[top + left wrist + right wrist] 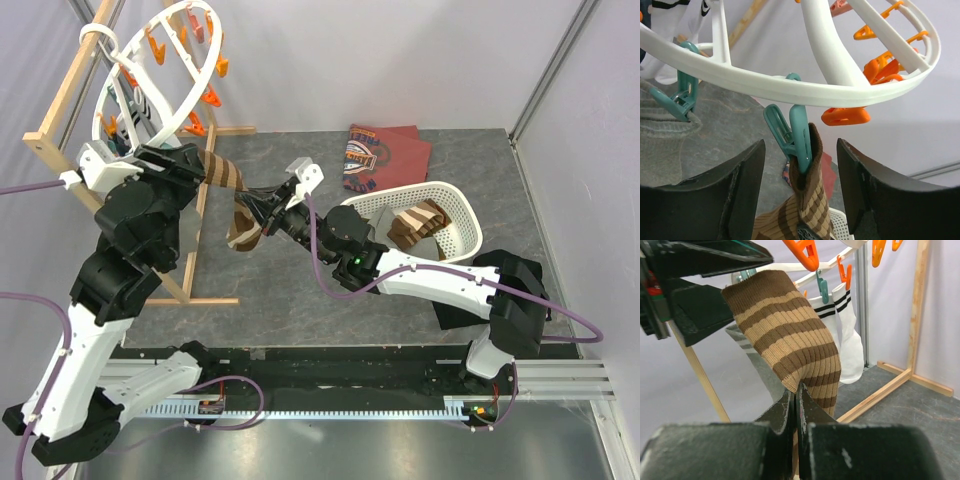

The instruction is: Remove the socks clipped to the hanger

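Jaws, top view: left gripper (192,168) stands wide at the hanger (150,90) rim, upper left. The right gripper (266,207) is pinched tight on the brown striped sock (243,225) at centre.

Left wrist view: fingers (725,190) flank the teal clip (799,131) biting the cuff, neither touching it, I think.

Right wrist view: fabric nipped low on the sock.

Risk: if the right arm pulls before the clip is squeezed, the sock stretches or tears, or the hanger swings and drags the wooden rack (70,120).

Pale grey-white walls (400,50) all round, thin metal post (552,68) at 1 o'clock. Table (285,310) w/ grey stone-look top, aluminium rail (570,375) along 6 o'clock edge. Wooden rack frame (62,88) at 10 o'clock. Even light.
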{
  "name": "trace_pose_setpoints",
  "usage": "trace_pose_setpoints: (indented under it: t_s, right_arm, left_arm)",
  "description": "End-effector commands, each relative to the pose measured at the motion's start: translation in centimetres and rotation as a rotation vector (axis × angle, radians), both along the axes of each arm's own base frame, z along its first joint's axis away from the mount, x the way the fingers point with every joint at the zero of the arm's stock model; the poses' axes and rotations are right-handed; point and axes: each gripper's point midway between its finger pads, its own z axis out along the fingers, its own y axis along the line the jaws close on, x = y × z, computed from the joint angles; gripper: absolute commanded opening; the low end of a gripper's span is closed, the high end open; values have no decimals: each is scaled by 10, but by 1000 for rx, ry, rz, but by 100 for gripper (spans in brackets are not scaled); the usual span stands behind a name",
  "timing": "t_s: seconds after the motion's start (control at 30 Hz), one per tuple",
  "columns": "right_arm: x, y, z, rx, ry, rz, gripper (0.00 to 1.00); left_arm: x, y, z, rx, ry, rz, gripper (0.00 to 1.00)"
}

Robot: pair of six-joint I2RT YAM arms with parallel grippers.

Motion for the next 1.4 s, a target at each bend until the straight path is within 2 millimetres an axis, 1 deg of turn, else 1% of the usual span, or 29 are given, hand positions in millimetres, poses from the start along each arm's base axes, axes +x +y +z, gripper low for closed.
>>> trace_pose_setpoints:
  t_s: [0.0,0.03,0.1,0.27,0.3,0.37,0.4,0.43,0.5,0.57,0.6,0.63,0.67,0.7,0.77,0.87,0.97,1.1,1.17,1.2,1.27,1.3,1.37]
  right_arm:
    - [-12,-3,25,47,-28,37,0]
    - [-12,-2,26,46,-29,42,0]
    - [-12,2,22,35,-21,51,0]
    - [-13,7,21,48,7,78,0]
    - [-11,9,17,38,13,78,0]
    - [-10,12,16,38,27,83,0]
    - [-9,13,12,31,36,85,0]
    - [-9,14,13,35,38,90,0]
    - [-8,15,12,37,47,97,0]
    - [-9,16,12,38,52,105,0]
    - [-9,16,11,36,54,106,0]
    - [-10,16,11,36,54,112,0]
    - [-10,16,12,37,56,113,0]
    - [-10,17,12,38,56,117,0]
    - [-11,17,13,38,56,125,0]
    - [-10,18,14,32,73,124,0]
    - [-6,16,9,20,101,121,0]
    - [4,8,-10,-21,153,102,0]
    - [7,6,-14,-13,183,114,0]
    - [9,3,-14,-10,187,122,0]
    - [9,2,-11,-3,187,132,0]
    - [7,2,-7,1,180,142,0]
    - [6,2,-1,9,173,145,0]
  left_arm:
    - [5,7,10,-29,-53,62,67]
    - [6,7,8,-24,-53,65,67]
    - [7,8,8,-15,-58,71,67]
    - [3,16,7,-6,-71,103,60]
    - [3,18,8,4,-80,108,60]
    - [1,21,10,21,-91,118,61]
    - [0,23,10,33,-93,120,62]
    - [1,23,11,37,-99,123,63]
    - [1,24,9,61,-95,121,61]
    - [1,23,12,71,-110,113,46]
    - [0,22,13,85,-112,107,36]
    - [2,21,13,88,-111,101,16]
    - [1,21,15,86,-116,99,11]
    - [1,21,16,82,-119,99,10]
    - [1,21,20,80,-124,96,2]
    - [2,17,22,101,-122,75,2]
    - [0,17,24,103,-127,68,2]
    - [-2,18,26,128,-125,66,2]
    - [-3,18,28,132,-126,62,3]
    - [-4,17,28,132,-130,51,16]
    - [-5,16,30,140,-135,38,33]
    - [-7,15,32,143,-140,22,44]
    - [-10,14,35,136,-146,8,52]
